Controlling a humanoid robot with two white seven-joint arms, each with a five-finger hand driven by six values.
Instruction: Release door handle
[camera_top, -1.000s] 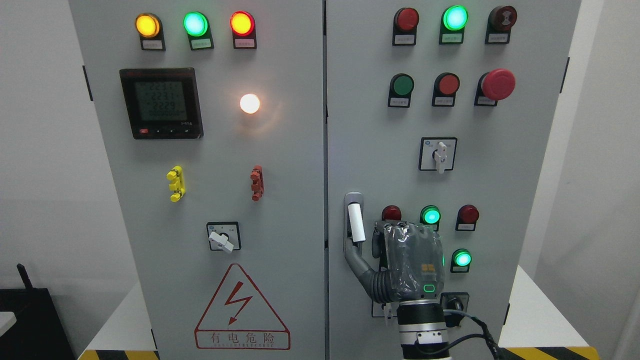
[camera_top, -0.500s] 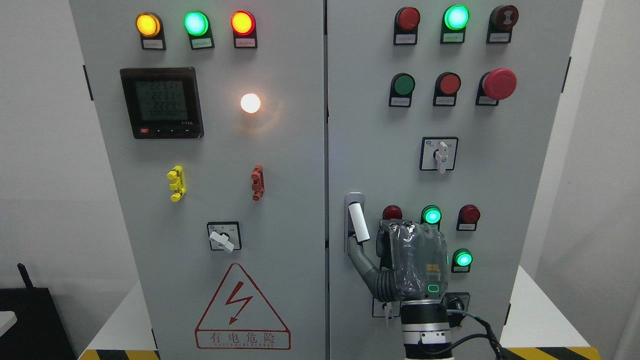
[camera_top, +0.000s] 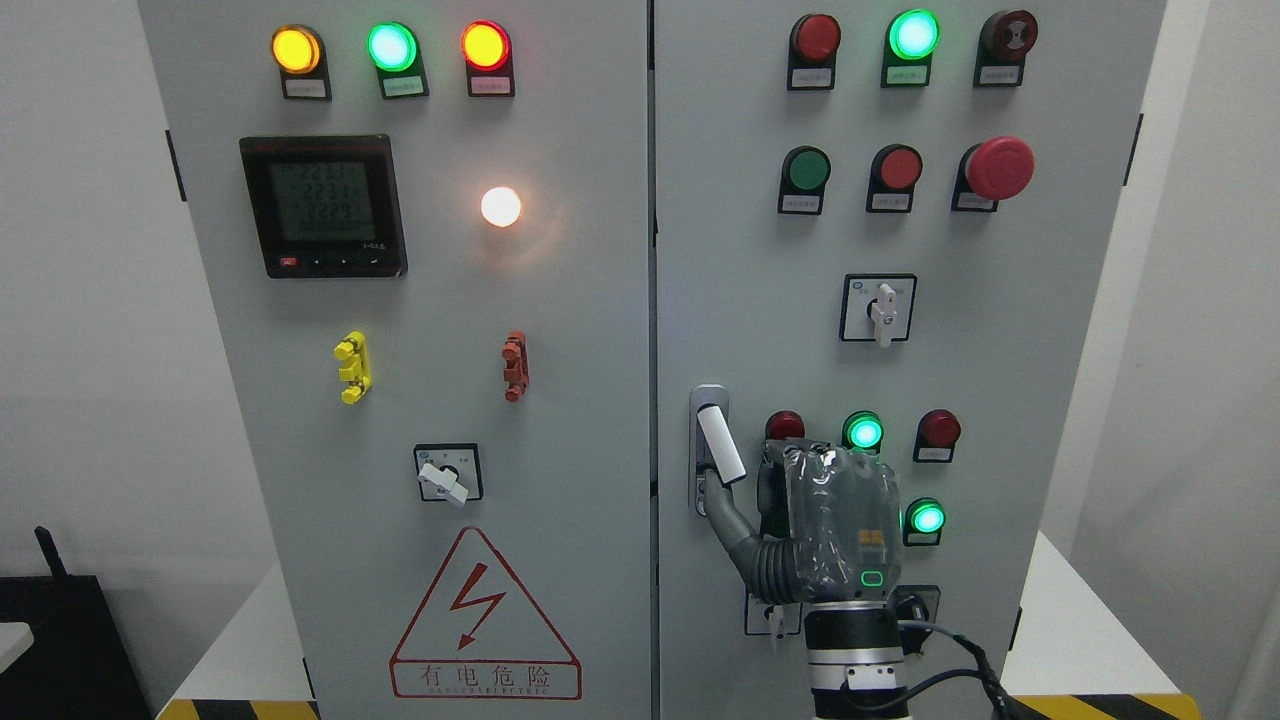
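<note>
Door handle (camera_top: 720, 444): we find it just above and to the left of our right hand (camera_top: 835, 525), a white lever on a grey backplate near the inner edge of the right-hand cabinet door (camera_top: 1000, 380).
Fingers: we see one grey digit (camera_top: 728, 520) reaching up-left from the hand to the lower end of the lever; it appears to touch or hook under that end, though we cannot tell for sure. The other fingers are hidden behind the back of the hand, so we cannot tell whether they are curled.
Grasp: we judge this a light hook at most, not a full wrap round the lever.
Handle axis: long axis runs up and down, the lower end tipped slightly toward the hand.
Nearer arm: the right, coming in from the bottom edge; our left hand does not show.
Release direction: we judge the digit must draw down and right, away from the lever's tip.
Beyond the hand: a lit green lamp (camera_top: 864, 432) just above, another green lamp (camera_top: 926, 518) just right.
</note>
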